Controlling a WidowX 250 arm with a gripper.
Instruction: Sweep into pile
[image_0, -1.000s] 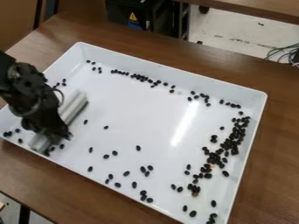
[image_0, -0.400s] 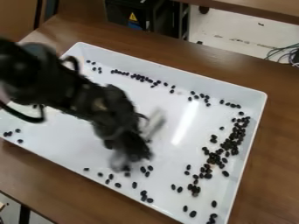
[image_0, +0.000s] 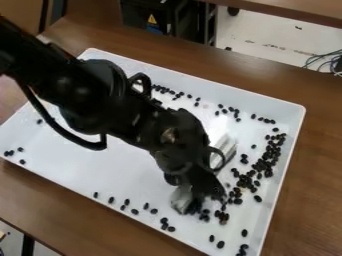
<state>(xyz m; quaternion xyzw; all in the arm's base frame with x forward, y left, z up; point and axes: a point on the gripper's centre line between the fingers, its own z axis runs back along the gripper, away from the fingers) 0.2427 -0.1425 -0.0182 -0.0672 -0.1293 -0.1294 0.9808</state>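
Observation:
My gripper (image_0: 204, 184) is low over the right part of the white tray, shut on a pale sweeping bar (image_0: 225, 151). The bar stands slantwise, with one end sticking out above the gripper and the other below its left side. Against the bar's lower end lie a few black beans (image_0: 205, 215). A dense band of black beans (image_0: 266, 162) lies just right of the gripper, along the tray's right side. Part of the bar and some of the tray floor are hidden behind the gripper and arm.
The tray (image_0: 286, 165) has raised walls and sits on a brown table (image_0: 320, 165). Other beans (image_0: 167, 90) line its far wall. Loose beans (image_0: 135, 211) lie near the front wall, and a few (image_0: 9, 153) at the left corner.
My gripper has carried the bar from the tray's left end across to the right. Loose beans from the middle have shifted right and now sit by the bar, close to the dense band.

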